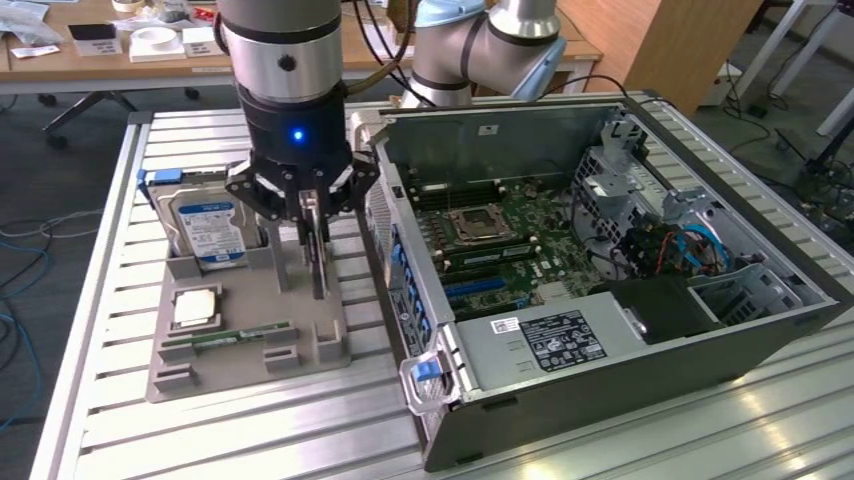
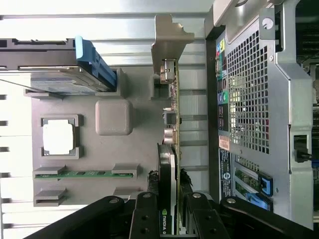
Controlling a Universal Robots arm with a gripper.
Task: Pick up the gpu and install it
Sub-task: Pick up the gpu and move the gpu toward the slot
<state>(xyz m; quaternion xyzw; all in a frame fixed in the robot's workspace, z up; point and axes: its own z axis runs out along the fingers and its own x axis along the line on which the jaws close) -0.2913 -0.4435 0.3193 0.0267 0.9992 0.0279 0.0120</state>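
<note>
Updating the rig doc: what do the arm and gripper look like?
The arm is built of silver-grey cylinders with a black band; a joint behind has a light-blue cap. Black cables run alongside. The gripper is black, with a lit blue light on its body and jointed links with round pivot pins.

Counted:
- one metal table (image 1: 200,445)
- one gray tray (image 1: 254,378)
- on tray: one hard drive (image 1: 211,228), one square chip (image 1: 195,307), one green memory stick (image 1: 227,338)
- in the gripper: one gpu (image 2: 168,164)
- one open computer case (image 1: 641,385)
- one gripper (image 1: 311,240)
</note>
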